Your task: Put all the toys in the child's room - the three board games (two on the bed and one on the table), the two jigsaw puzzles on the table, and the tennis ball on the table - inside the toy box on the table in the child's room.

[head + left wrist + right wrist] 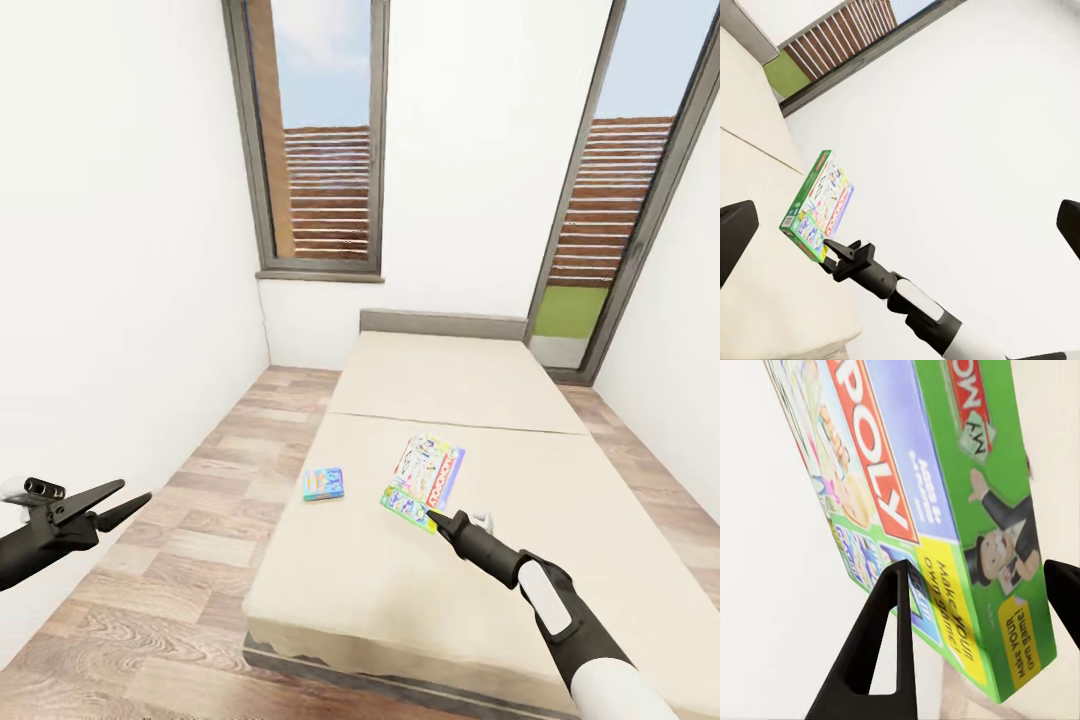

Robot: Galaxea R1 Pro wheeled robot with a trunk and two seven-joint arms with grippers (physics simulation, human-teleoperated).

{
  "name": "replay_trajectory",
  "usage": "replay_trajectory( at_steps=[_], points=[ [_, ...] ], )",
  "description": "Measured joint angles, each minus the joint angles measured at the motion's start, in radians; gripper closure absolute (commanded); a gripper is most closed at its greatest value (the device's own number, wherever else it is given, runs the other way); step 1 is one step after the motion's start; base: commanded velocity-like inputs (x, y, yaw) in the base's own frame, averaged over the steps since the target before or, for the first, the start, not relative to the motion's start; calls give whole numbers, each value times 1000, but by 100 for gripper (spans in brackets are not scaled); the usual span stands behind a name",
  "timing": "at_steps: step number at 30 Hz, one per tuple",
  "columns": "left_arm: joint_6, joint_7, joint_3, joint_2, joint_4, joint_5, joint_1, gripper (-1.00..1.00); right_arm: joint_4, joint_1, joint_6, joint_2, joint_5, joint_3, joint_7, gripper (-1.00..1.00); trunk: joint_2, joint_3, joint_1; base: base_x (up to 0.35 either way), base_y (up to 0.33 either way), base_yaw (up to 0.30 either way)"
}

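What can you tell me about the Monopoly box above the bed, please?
The Monopoly box is a flat printed cardboard-looking box: white-and-blue lid with a red title band, green sides bearing the top-hatted mascot. It looks closed and is held tilted by the right gripper, wholly off the beige mattress. The right gripper straddles its near corner, one finger over the lid, one against the underside.
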Motion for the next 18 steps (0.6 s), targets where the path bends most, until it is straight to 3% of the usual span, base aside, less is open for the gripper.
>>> replay_trajectory(
  at_steps=[6, 9, 14, 18],
  points=[
    [0, 0, 0, 0, 0, 0, 0, -100, -3, 0, 52, 10, -4, -4, -13, 100, 0, 4, 0, 0, -1, 265],
    [0, 0, 0, 0, 0, 0, 0, -100, -4, 0, 87, 18, -16, -8, -67, 100, 0, 5, 0, 0, 0, 280],
    [0, 0, -1, 0, 0, 0, 0, -100, -3, 0, 101, 45, -87, -10, -178, 100, 0, 5, 0, 0, 0, 283],
    [0, 0, -1, 0, 0, 0, 0, -100, -3, 0, 103, 51, -111, -9, -247, 100, 0, 5, 0, 0, 0, 283]
  ],
)
